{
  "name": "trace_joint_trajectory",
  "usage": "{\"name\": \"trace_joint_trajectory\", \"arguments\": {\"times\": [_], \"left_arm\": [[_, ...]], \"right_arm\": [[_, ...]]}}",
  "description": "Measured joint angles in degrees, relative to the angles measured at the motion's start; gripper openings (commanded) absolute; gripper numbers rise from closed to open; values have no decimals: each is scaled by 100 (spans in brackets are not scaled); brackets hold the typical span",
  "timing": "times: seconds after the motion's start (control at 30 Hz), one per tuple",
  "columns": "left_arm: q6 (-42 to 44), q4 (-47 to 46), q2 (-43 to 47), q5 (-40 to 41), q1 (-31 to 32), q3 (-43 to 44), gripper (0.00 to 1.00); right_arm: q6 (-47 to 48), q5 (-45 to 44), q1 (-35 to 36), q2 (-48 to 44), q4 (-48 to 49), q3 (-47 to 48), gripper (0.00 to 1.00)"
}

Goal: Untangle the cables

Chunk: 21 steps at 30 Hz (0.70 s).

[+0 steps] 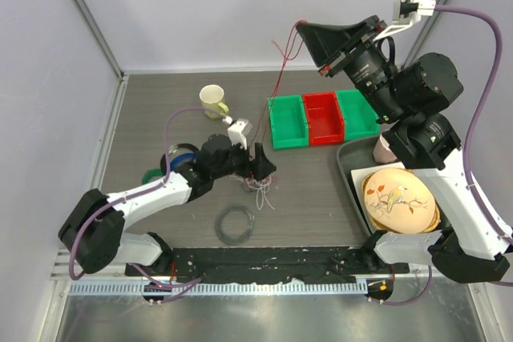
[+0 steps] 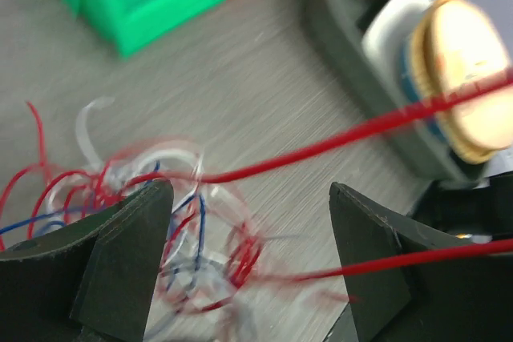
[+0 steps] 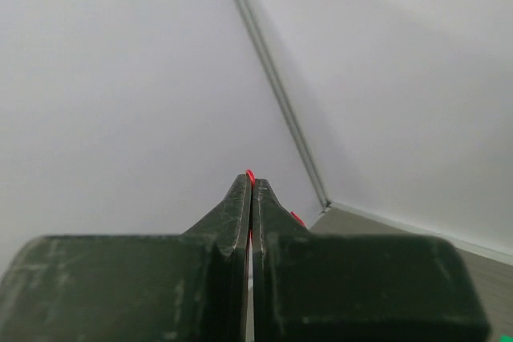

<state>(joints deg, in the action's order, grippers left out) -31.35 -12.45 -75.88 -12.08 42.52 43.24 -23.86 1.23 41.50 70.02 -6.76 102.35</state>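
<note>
Nearest the arm bases, a dark coiled ring [image 1: 237,224] lies on the table [image 1: 321,198]. Just beyond sits the tangle of cables [image 1: 259,187], white, red and blue, with the left claw [image 2: 250,188] low over it, jaws wide; the blurred wrist view suggests it grips nothing. A red cable [image 2: 377,123] rises from the tangle to the right claw [image 3: 251,186], pinched tight on it, high near the back wall [image 1: 240,6].

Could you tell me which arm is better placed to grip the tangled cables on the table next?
The left. The left claw hangs open directly over the tangle, with strands between its fingers. The right claw is raised high, shut on a red cable.
</note>
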Motion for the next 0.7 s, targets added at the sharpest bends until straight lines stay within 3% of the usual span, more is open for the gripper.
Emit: {"name": "trace_joint_trajectory", "arguments": {"times": [0.17, 0.3, 0.7], "left_arm": [[-286, 249, 107, 590, 2, -1104, 87], [-470, 785, 717, 1207, 2, -1668, 93], [-719, 1506, 1974, 2059, 9, -1749, 98]], "right_arm": [[348, -1272, 0, 66, -149, 299, 1], [673, -2068, 0, 129, -157, 494, 1], [1818, -3368, 2, 389, -131, 1130, 1]]}}
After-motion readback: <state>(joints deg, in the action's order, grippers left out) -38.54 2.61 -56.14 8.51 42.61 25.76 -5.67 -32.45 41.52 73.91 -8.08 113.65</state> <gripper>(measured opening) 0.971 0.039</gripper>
